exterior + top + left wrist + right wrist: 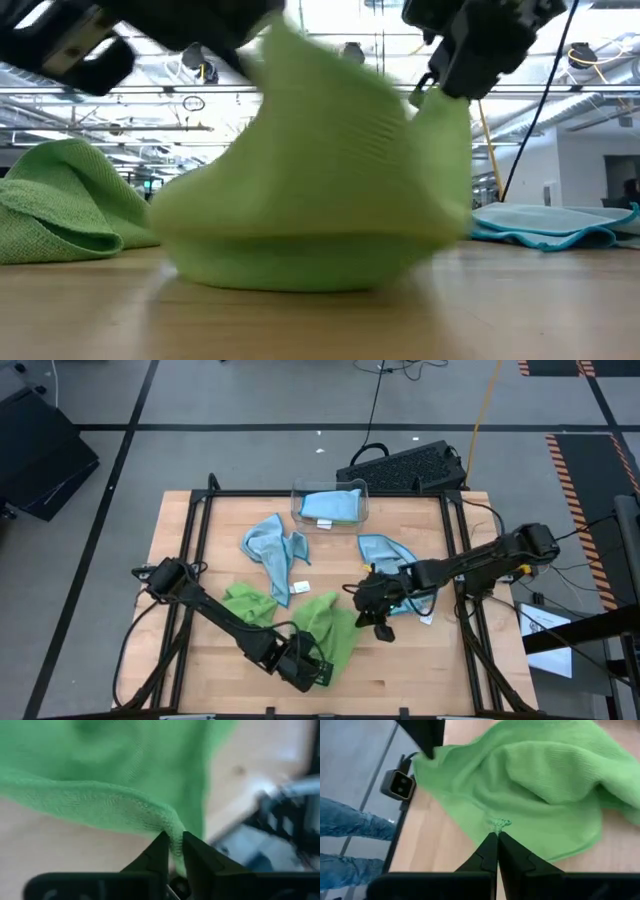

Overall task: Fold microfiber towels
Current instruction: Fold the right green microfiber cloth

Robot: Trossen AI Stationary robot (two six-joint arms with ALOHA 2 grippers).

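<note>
A lime green microfiber towel [335, 625] sits near the table's front middle, raised between my two grippers, and shows as a tent shape in the low view [320, 180]. My left gripper [173, 839] is at its near side [318, 672], slightly open around it. My right gripper [496, 835] is at its far right side [368, 610], shut on it. A second green towel [250, 603] lies crumpled to the left. Two light blue towels [275, 550] [390, 550] lie farther back. My left gripper has a bunched edge [172, 827] of the green towel between its two fingers, slanting down from the table's left. The cloth rises in a ridge from there. My right gripper pinches a small tuft at the towel's edge [499, 823], held only at its fingertips, slanting down from the right. The towel hangs slack below both holds, its lower part [300, 270] on the table.
A clear plastic bin [300, 510] holding a blue towel stands at the far middle. A black case with a handle lies beyond the far edge. A black frame [200, 540] runs along the table's sides. A person's legs in jeans [350, 825] show off the table.
</note>
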